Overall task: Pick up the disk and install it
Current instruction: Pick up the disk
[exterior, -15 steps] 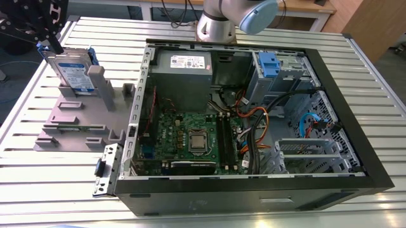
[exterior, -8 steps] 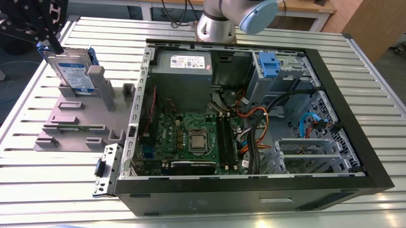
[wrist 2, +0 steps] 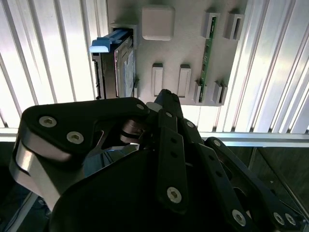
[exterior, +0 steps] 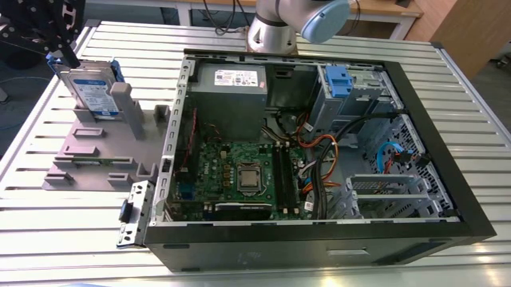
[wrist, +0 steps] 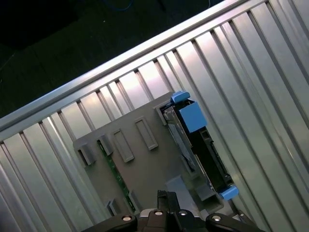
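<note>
A robot arm's claw point(exterior: 62, 52) hangs over the disk point(exterior: 92, 89), which stands on edge in a grey plastic stand point(exterior: 88, 149) near the far corner of the slatted metal table point(exterior: 64, 221), on the exterior view's left. Whether the claw is wide or narrow cannot be told, nor whether it touches the blue bracket framing the disk. In both wrist views the disk point(wrist 2: 120, 67) point(wrist: 203, 150) sits in a slot at one end of the stand point(wrist 2: 183, 48) point(wrist: 130, 164), with the claw's black linkage point(wrist 2: 164, 96) point(wrist: 166, 212) in the foreground. Just beside the stand, an open computer case point(exterior: 319, 239) lies on the table, its green motherboard point(exterior: 239, 167) exposed.
</note>
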